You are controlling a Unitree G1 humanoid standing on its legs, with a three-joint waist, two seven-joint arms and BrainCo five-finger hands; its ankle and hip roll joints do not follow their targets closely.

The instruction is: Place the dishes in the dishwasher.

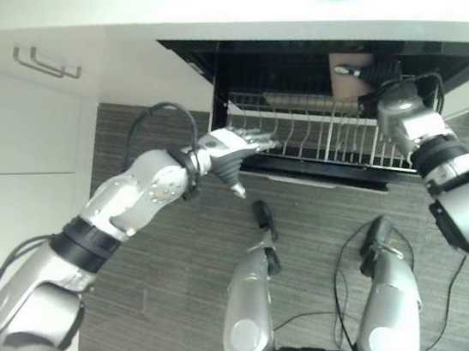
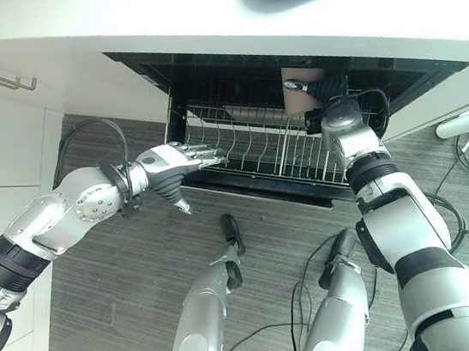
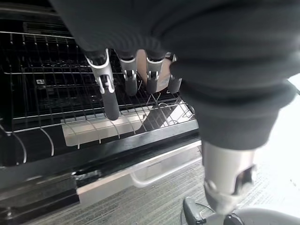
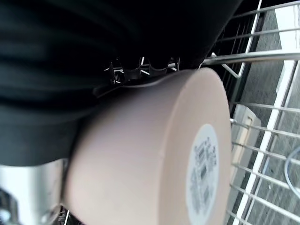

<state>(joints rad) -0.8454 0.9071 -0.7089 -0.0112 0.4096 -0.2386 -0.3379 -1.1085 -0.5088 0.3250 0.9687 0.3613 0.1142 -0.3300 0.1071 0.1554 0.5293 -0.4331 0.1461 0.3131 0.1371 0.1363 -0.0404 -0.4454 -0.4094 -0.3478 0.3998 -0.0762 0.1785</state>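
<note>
Pink bowl clamped in right hand above pulled-out dishwasher rack, left hand straight-fingered, resting at rack's front edge; best lowered upright between tines, released only once seated, rack kept steady.

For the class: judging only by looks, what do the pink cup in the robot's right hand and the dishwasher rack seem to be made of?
Pink cup: probably matte plastic or ceramic; its surface is smooth, even and dull, with a round sticker on the base. The look leaves it open.
Dishwasher rack: thin metal wire, seemingly with a pale coating; its slender tines and bars catch the light.
The right hand holds the cup over the rack.
</note>
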